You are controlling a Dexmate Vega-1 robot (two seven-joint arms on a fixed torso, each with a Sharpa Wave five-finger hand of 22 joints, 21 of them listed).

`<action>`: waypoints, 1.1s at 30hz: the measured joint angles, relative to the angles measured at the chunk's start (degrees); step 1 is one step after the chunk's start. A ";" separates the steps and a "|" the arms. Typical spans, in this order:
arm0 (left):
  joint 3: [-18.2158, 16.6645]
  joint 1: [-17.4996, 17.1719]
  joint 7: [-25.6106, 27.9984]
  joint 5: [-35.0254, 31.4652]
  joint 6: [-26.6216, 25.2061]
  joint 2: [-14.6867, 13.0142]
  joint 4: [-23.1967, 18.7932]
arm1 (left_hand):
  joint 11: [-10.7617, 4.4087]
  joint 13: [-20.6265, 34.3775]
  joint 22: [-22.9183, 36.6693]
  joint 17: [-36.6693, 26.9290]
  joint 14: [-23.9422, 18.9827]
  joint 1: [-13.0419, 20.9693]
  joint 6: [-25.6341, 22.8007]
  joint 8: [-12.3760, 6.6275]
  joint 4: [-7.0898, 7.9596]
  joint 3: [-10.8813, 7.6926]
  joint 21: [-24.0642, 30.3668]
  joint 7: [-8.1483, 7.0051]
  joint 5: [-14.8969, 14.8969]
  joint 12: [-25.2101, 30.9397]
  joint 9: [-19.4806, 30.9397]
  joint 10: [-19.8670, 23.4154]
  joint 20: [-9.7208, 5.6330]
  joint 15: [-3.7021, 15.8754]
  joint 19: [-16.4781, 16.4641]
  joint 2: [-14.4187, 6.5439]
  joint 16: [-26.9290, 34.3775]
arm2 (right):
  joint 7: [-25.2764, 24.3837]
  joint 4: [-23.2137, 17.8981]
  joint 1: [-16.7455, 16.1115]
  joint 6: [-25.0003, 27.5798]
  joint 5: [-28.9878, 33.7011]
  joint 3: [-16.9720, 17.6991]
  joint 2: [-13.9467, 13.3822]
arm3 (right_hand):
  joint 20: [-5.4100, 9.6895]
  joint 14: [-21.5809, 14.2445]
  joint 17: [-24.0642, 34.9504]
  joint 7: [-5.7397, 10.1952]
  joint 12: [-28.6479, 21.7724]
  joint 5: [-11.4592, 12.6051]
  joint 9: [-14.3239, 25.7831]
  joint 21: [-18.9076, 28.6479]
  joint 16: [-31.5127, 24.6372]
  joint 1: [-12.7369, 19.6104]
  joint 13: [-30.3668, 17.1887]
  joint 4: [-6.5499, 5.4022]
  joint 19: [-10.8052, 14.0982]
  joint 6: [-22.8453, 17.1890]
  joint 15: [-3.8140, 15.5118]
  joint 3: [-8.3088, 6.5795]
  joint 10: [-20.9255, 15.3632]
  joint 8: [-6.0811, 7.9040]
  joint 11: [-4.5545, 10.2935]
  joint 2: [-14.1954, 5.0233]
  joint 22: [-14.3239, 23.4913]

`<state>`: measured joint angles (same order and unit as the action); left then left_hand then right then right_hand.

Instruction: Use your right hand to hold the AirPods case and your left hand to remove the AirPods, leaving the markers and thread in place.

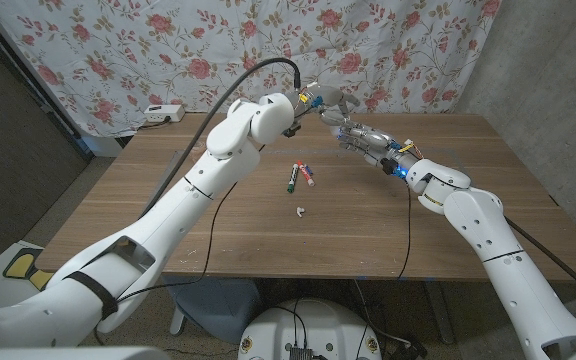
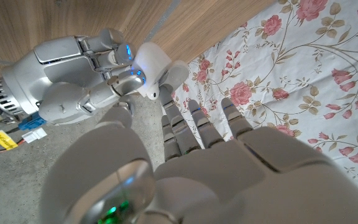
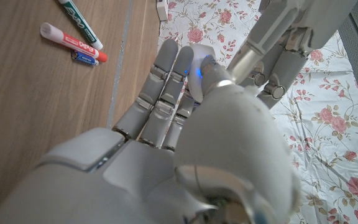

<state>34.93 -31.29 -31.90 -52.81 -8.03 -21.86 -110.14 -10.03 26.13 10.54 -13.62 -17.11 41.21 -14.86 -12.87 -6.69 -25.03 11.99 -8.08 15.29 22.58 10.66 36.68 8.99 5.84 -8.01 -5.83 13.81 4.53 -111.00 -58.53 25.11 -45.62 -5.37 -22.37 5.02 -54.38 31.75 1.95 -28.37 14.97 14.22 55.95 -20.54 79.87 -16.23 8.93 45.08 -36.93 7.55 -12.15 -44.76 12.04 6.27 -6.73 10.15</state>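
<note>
1. Both arms are raised above the far side of the wooden desk (image 1: 448, 230); the right hand (image 1: 363, 135) grips the small white rounded AirPods case (image 2: 151, 65), held in the air.
2. The left hand (image 1: 320, 100) meets it, fingers (image 2: 179, 127) spread, touching the case.
3. Green and red markers, a small blue battery and a small white earbud-like piece (image 1: 299, 210) lie on the desk, well apart from the hands.
4. The case's orientation cannot be told.
</note>
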 measured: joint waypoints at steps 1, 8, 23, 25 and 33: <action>0.07 0.04 -0.05 -0.08 -0.08 0.06 0.07 | 0.09 -0.09 0.00 0.06 0.00 -0.01 0.01 -0.22 0.00 0.00 0.00 -0.01 0.00 -0.01 0.00 0.09 -0.09 0.00 -0.09 0.01 0.00 | 0.00 0.00 0.00 0.02 -0.03 0.01 0.00 | 0.00 0.00 0.00 0.00 0.00 0.00 0.01 0.03 0.00 0.00 0.00 0.00 0.00 0.00 0.00 0.00 0.00 0.00 0.00 0.00 0.00; 0.32 0.21 -0.17 -0.24 -0.29 0.23 0.38 | 0.44 -0.41 0.00 0.06 -0.20 -0.44 -0.52 -0.37 0.00 0.00 0.00 0.08 0.00 -0.56 0.00 -0.26 -0.09 -0.21 -0.09 0.03 0.00 | 0.02 0.00 0.00 0.08 -0.05 0.02 -0.01 | 0.00 0.00 -0.01 -0.01 0.00 -0.01 0.04 0.34 0.00 -0.01 0.00 0.00 0.00 0.01 0.00 0.00 0.01 -0.02 0.01 0.01 0.00; 0.79 0.41 0.20 -1.17 -0.97 0.48 0.95 | -0.18 -1.79 0.00 0.55 -1.26 -3.36 -0.46 0.47 0.29 -0.19 0.00 0.13 0.00 -1.83 0.00 1.99 -0.09 0.16 -0.08 -0.01 0.40 | 0.04 0.34 0.17 0.16 -0.07 0.00 0.07 | 0.00 0.00 0.00 -0.11 0.00 0.12 0.01 0.34 0.23 -0.02 0.00 0.00 0.00 0.12 0.00 0.00 -0.01 -0.13 -0.02 0.02 0.00; 1.02 0.31 0.22 -1.54 -1.20 0.57 0.94 | 0.54 -2.20 0.00 0.44 -1.28 -5.44 -0.16 0.75 1.09 0.62 0.00 0.43 0.00 -2.68 0.00 1.26 0.26 -0.16 -0.43 0.25 0.40 | 0.04 0.38 0.18 0.18 -0.07 0.00 0.09 | 0.00 0.00 -0.01 -0.12 0.00 0.12 0.00 0.34 0.23 -0.02 0.00 0.00 0.00 0.12 0.00 0.00 -0.01 -0.22 -0.02 0.02 0.00; 1.20 0.27 -0.23 -1.72 -1.69 0.95 1.02 | 3.12 -3.57 0.00 0.59 -1.45 -7.37 -0.59 0.80 1.66 1.19 0.30 0.62 0.00 -3.66 0.00 2.02 0.12 -0.60 -0.90 0.63 0.40 | 0.03 0.44 0.20 0.23 -0.08 -0.01 0.13 | 0.00 0.00 -0.01 -0.22 0.00 0.12 0.05 0.49 0.23 -0.02 0.00 -0.01 0.01 0.23 0.00 0.01 -0.01 -0.34 -0.02 0.02 0.00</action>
<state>36.12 -31.02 -32.12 -54.52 -9.72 -20.90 -109.12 -6.91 22.55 10.54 -13.03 -18.56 33.83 -15.45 -12.07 -5.03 -23.85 12.29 -7.46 15.29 18.92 10.66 38.69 9.11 5.24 -8.91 -5.20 14.21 4.55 -110.56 -58.33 25.34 -45.70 -5.38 -22.24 5.02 -54.37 31.74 1.73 -28.36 15.09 14.26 56.44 -20.31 79.85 -16.23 8.92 45.09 -36.70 7.55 -12.14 -44.77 11.70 6.25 -6.70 10.16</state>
